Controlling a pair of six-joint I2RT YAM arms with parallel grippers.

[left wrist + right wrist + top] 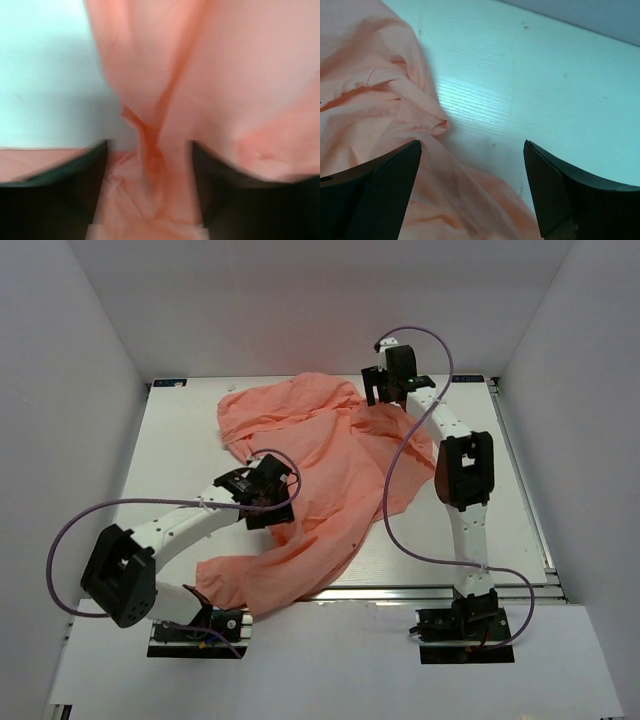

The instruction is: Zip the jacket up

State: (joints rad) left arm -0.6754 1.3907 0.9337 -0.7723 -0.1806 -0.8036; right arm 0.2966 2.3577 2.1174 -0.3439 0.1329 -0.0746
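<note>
The salmon-pink jacket (335,465) lies crumpled across the middle of the white table, from the far centre to the near left. My left gripper (268,495) is above its left-middle part. In the left wrist view, which is blurred, the jaws (150,165) stand apart with a bunched ridge of jacket fabric (150,145) between them. My right gripper (383,390) is at the jacket's far right edge. In the right wrist view it (472,150) is open and empty, over the jacket's edge (365,100) and bare table. No zipper shows.
The table (180,440) is walled in by white panels on the left, back and right. The right arm's elbow (465,470) hangs over the right side of the table. Purple cables loop off both arms.
</note>
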